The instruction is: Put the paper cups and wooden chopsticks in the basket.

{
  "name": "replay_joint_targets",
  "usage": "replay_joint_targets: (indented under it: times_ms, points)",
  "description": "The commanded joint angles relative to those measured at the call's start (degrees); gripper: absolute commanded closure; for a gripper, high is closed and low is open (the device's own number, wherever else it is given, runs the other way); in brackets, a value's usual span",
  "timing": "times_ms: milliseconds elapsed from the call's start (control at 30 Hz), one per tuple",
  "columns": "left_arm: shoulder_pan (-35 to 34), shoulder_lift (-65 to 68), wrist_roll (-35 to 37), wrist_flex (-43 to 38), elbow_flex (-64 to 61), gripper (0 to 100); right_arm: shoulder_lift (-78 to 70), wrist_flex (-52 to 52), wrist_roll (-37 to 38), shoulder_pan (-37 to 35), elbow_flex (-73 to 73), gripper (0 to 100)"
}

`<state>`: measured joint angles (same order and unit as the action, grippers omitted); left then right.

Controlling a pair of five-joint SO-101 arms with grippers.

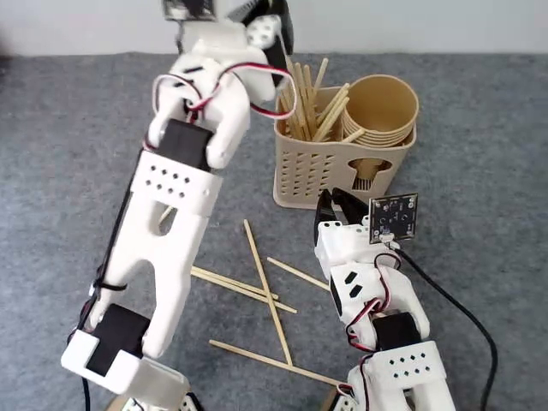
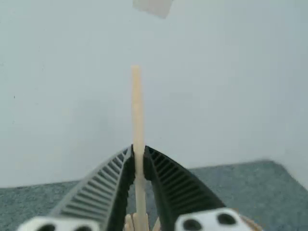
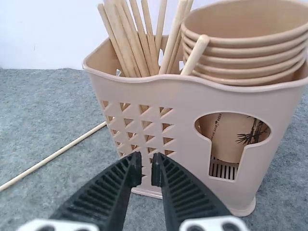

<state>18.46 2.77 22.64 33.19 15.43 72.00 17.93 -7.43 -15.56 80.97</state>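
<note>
Bench [image 1: 479, 171]: grey and felt-like, lying under both arms.
Left arm [image 1: 171, 197]: white, stretched from the near edge to the far left corner of the basket.
Right arm [image 1: 381, 342]: white, low at the near edge, facing the basket's front wall.
Basket [image 1: 317, 175]: beige and perforated, standing upright towards the bench's far edge.
Paper cups [image 1: 390, 107]: nested in one stack in the basket's right half, seen from above.
Bundled chopsticks [image 1: 304, 103]: leaning together in the basket's left half, beside the cups.
Loose chopsticks [image 1: 267, 287]: several lying scattered flat on the bench between the arms, in front of the basket.
Left gripper [image 2: 138, 154]: clenched on a single chopstick [image 2: 136, 106], which stands straight up between its jaws.
Right gripper [image 3: 146, 166]: closed to a sliver and grasping nothing, just short of the basket's front wall.
</note>
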Motion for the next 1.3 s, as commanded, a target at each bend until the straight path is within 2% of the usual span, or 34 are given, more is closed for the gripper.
replay_joint_targets:
  times_ms: [0,100,300,467,600,733,967,1267]
  points:
    - [0.35,-2.9,-2.29,-1.67,-0.92,92,-0.22,-1.19,-0.09,0.75,-0.62,94.6]
    - [0.09,-2.99,-2.81,3.78,1.89,86,-0.22,-1.19,-0.09,0.75,-0.62,94.6]
    - [-0.18,-2.9,-5.19,18.2,12.0,85,-0.22,-1.19,-0.09,0.66,-0.62,94.6]
    - [-5.36,-2.37,-7.65,27.87,18.77,86,-0.22,-1.19,-0.09,0.75,-0.62,94.6]
    - [-10.46,-2.2,-10.73,33.23,18.59,86,-0.22,-1.19,0.0,0.48,-0.62,94.6]
    - [-14.42,0.09,-15.82,35.96,14.37,85,-0.22,-1.19,0.0,0.48,-0.62,94.6]
    - [-18.2,11.34,-30.42,37.19,8.31,85,-0.22,-1.19,0.0,0.48,-0.62,94.6]
    - [-17.23,29.01,-36.13,36.66,9.54,85,-0.22,-1.01,0.0,0.48,-0.62,94.6]
